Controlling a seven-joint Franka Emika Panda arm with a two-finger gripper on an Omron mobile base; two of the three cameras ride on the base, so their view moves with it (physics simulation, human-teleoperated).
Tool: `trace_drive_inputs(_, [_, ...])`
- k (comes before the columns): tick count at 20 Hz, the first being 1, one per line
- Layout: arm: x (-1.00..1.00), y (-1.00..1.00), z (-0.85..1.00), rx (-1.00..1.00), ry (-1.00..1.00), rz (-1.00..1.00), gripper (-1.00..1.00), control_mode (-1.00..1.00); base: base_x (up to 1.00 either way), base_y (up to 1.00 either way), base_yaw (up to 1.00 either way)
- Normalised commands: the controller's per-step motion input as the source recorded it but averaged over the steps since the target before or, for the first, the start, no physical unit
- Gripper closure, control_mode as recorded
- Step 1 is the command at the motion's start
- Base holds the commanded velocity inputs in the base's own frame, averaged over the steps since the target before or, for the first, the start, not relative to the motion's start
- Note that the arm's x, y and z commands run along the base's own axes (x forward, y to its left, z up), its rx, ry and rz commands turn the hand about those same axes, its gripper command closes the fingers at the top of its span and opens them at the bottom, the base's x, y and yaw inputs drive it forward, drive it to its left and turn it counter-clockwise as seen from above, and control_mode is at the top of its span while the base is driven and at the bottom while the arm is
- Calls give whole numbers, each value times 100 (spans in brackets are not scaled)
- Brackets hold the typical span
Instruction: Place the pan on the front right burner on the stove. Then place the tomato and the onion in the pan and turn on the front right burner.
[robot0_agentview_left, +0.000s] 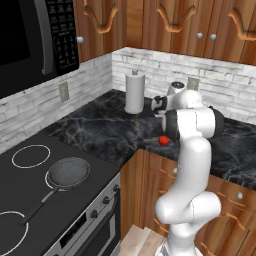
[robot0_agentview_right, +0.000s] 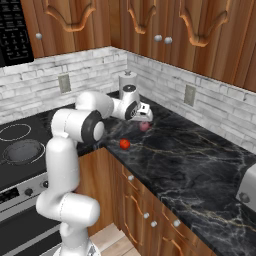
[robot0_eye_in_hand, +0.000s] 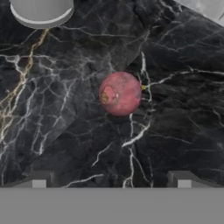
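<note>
White arm reaches forward, end effector (robot0_eye_in_hand: 111, 180) spread above the onion (robot0_eye_in_hand: 120, 93).

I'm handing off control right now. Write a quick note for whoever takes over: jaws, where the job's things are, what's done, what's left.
Gripper: jaws open, empty, above the onion, not touching it.
Pan: on the stove's front right burner, empty.
Tomato: on the counter near its front edge.
Onion: on the counter, farther back, near the paper towel roll.
Done: pan placed.
Left: onion and tomato into the pan, then turn on the front right burner.
</note>
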Motion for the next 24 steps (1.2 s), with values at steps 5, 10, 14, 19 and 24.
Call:
trace_drive_inputs(5, [37, -9, -23, 0, 0, 0, -100, -100, 0, 0, 0])
trace_drive_inputs(10, [36, -7, -27, 0, 0, 0, -100, -100, 0, 0, 0])
trace_drive_inputs(14, [38, -8, -21, 0, 0, 0, -100, -100, 0, 0, 0])
trace_drive_inputs(19, [34, -8, -12, 0, 0, 0, -100, -100, 0, 0, 0])
trace_drive_inputs(24, [22, -6, -13, 0, 0, 0, -100, -100, 0, 0, 0])
